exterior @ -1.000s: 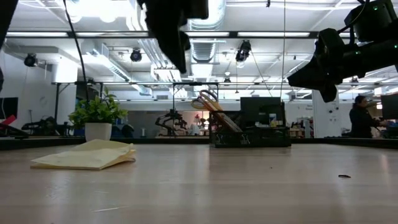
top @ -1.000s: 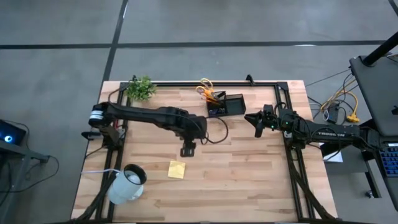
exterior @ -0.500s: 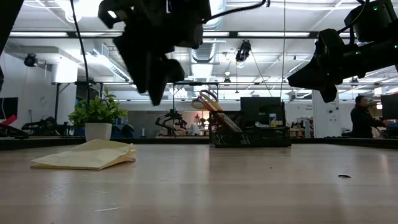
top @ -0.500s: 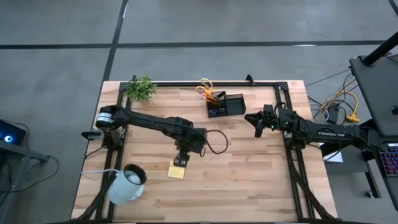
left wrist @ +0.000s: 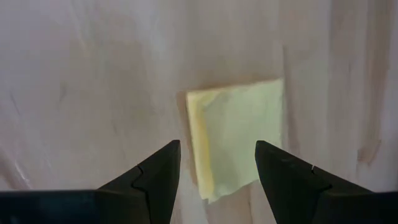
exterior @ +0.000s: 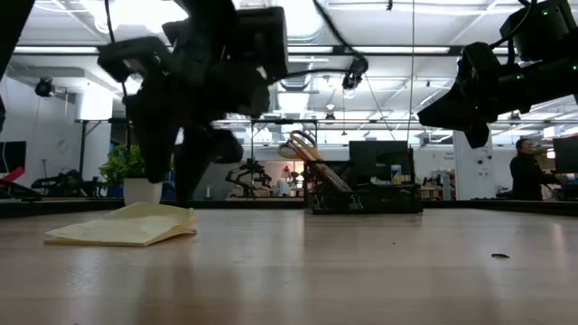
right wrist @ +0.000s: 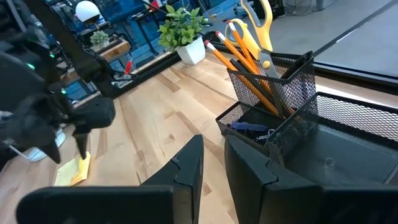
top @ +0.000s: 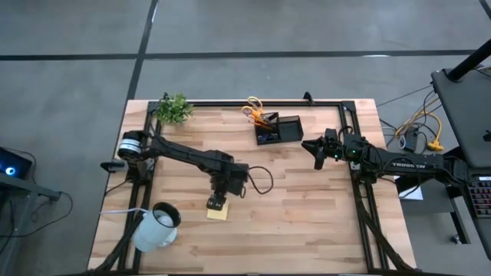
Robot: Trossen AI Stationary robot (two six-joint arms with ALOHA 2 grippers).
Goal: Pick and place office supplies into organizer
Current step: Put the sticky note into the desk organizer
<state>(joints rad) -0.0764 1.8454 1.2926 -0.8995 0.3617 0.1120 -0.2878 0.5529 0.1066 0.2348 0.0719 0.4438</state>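
- The left gripper (top: 216,204) is hanging just above the sticky pad (top: 218,211), fingers (left wrist: 155,177) about half open, the pad (left wrist: 239,137) lying flat on the table (top: 307,207) between and beyond them, untouched.
- The pad is sitting near the table's front, right of the mug (top: 157,225).
- The right gripper (top: 317,149) is waiting in the air just right of the organizer (top: 279,129), fingers (right wrist: 186,165) nearly together, holding nothing.
- Scissors (right wrist: 255,25) and pencils (right wrist: 233,46) are standing in the organizer's mesh cup.

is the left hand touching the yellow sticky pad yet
Apart. The low view shows the left hand with its fingertips above the sticky pad, a gap beneath them.
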